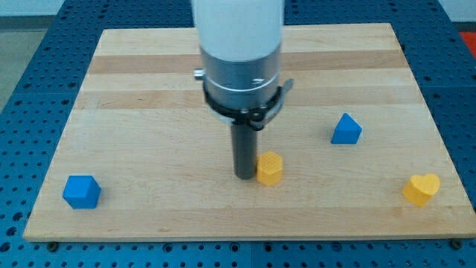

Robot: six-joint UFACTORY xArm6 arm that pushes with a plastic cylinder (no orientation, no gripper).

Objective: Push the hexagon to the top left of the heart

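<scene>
Tip (245, 176) touching yellow hexagon (270, 168); yellow heart (422, 188) well apart

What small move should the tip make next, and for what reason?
Probably a short push toward the view's right. My tip sits right at the left side of the yellow hexagon, and the yellow heart lies far to the right and slightly lower, so the hexagon must travel rightward.

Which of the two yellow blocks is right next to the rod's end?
The yellow hexagon, mid-board: my tip sits against its left side. The yellow heart lies far right.
</scene>
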